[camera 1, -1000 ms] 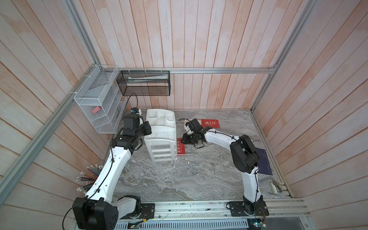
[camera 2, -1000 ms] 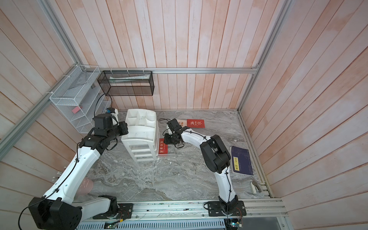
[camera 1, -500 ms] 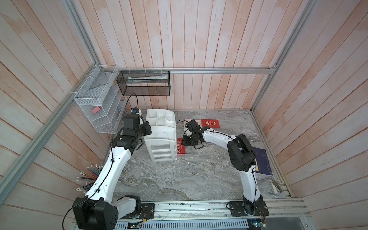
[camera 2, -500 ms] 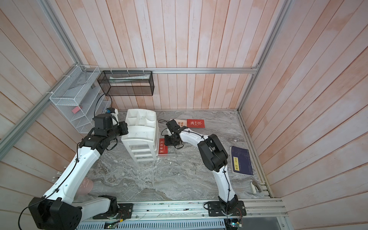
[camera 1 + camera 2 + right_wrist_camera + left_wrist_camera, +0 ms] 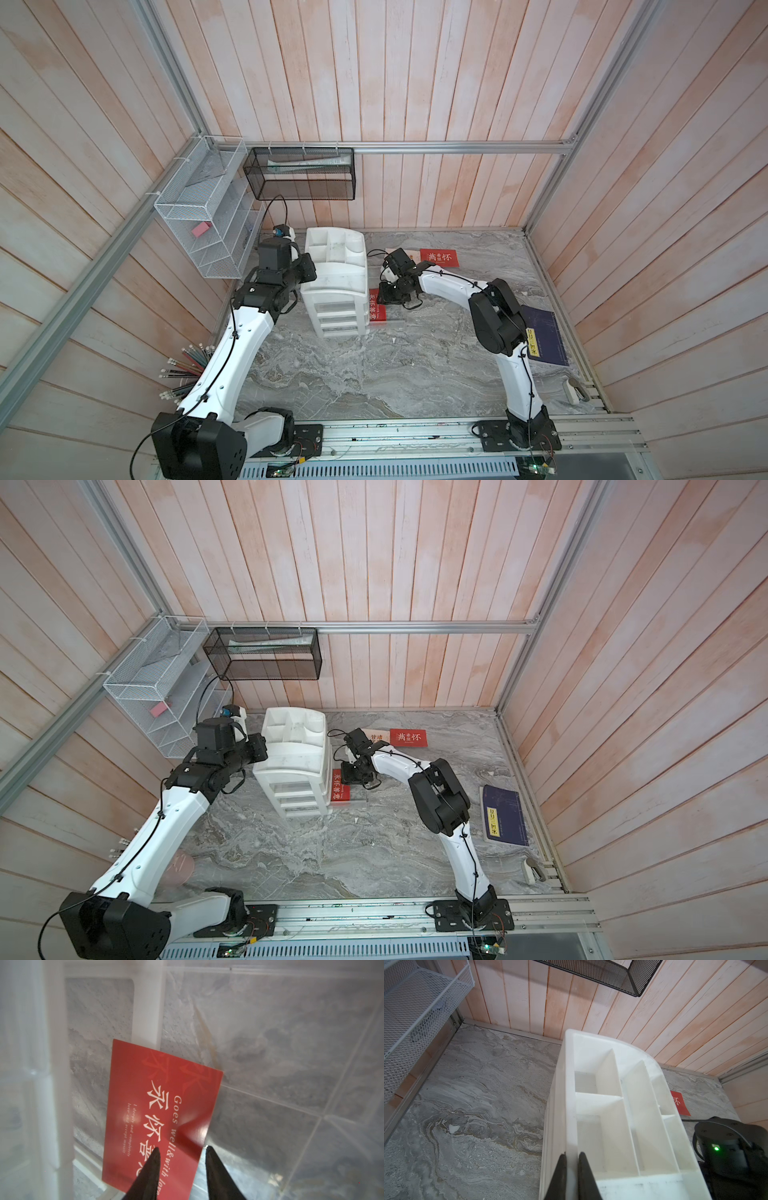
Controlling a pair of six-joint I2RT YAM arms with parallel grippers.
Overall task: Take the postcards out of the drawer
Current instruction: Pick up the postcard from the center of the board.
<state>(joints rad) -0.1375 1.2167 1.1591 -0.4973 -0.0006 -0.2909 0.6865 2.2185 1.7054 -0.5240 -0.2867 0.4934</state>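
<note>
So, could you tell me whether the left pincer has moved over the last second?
No. The left pincer stays clamped on the white organizer's side wall, with no shift against the wire basket.

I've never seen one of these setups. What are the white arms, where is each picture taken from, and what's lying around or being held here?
Two white robot arms stand at a marble table, each ending in a two-fingered gripper. The two wide pictures look down from overhead cameras set side by side; the two close-ups come from cameras on the wrists. The left gripper pinches a wall of the white drawer organizer. The right gripper, jaws open, straddles an edge of a red postcard lying in the clear pulled-out drawer. Out on the table lie a second red postcard and a beige postcard. A navy booklet lies near the right arm.
</note>
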